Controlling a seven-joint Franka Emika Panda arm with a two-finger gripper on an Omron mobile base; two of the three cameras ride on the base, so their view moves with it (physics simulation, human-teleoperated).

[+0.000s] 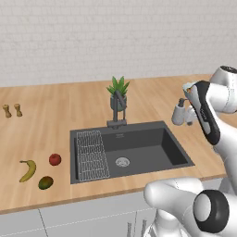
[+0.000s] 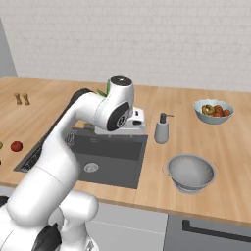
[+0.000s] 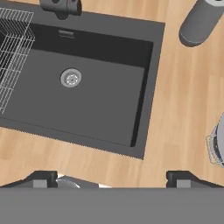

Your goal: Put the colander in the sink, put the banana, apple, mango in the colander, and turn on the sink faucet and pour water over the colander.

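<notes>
Fingertips of the gripper [image 3: 112, 179] stand wide apart and empty above the sink's [image 3: 148, 94] front edge. Nothing is done yet: the colander [image 2: 190, 172] sits on the counter right of the sink, the banana [image 1: 28, 170], apple [image 1: 55, 159] and mango [image 1: 45, 183] lie left, the faucet [image 1: 118, 111] looks dry

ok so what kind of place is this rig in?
A simulated kitchen, by the look of it: a wooden counter with a dark built-in sink and faucet, a soap dispenser, loose fruit beside the basin and a bowl of fruit near the tiled back wall.
</notes>
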